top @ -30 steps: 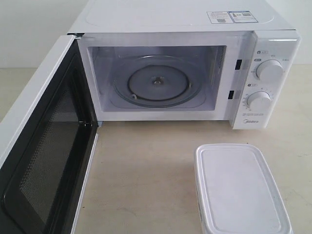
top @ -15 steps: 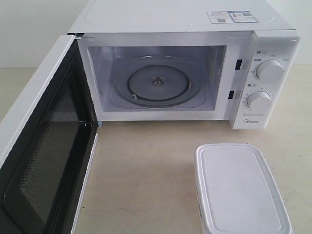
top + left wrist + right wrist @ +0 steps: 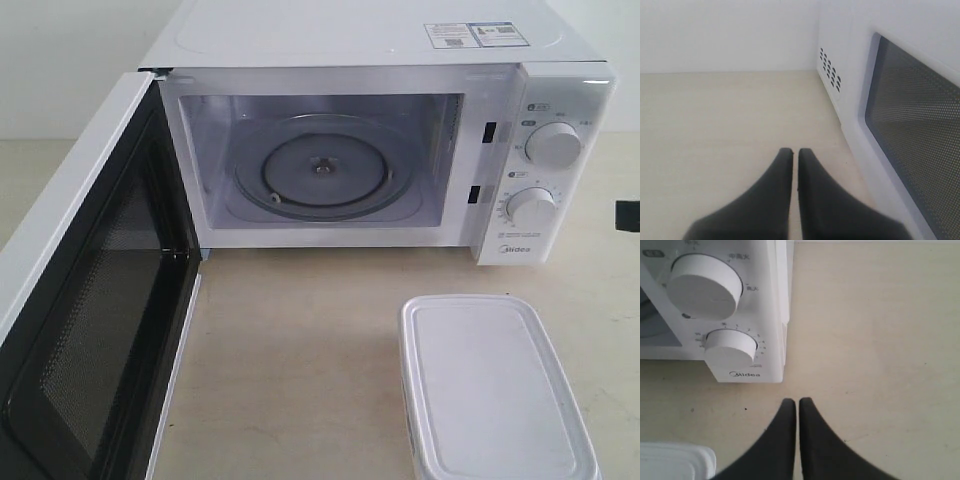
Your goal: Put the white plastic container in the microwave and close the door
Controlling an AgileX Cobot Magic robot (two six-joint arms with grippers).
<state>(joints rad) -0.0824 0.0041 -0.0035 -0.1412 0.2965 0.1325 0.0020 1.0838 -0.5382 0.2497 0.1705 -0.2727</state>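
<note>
The white plastic container (image 3: 495, 390) lies lidded on the table at the front right, a short way in front of the microwave (image 3: 380, 40). The door (image 3: 100, 300) stands swung wide open to the left, and the glass turntable (image 3: 322, 170) inside is bare. My left gripper (image 3: 791, 151) is shut on nothing, low over the table beside the door's outer mesh window (image 3: 920, 120). My right gripper (image 3: 791, 401) is shut and empty, above the table to the right of the knobs (image 3: 731, 347). A corner of the container (image 3: 675, 460) shows near it.
A dark bit of the right arm (image 3: 628, 214) pokes in at the exterior view's right edge. Beige tabletop (image 3: 300, 350) spreads between the open door and the container. A white wall (image 3: 730, 35) stands behind the table.
A dark part of the right arm has come into the exterior view at its right edge. Microwave, door and container have not moved.
</note>
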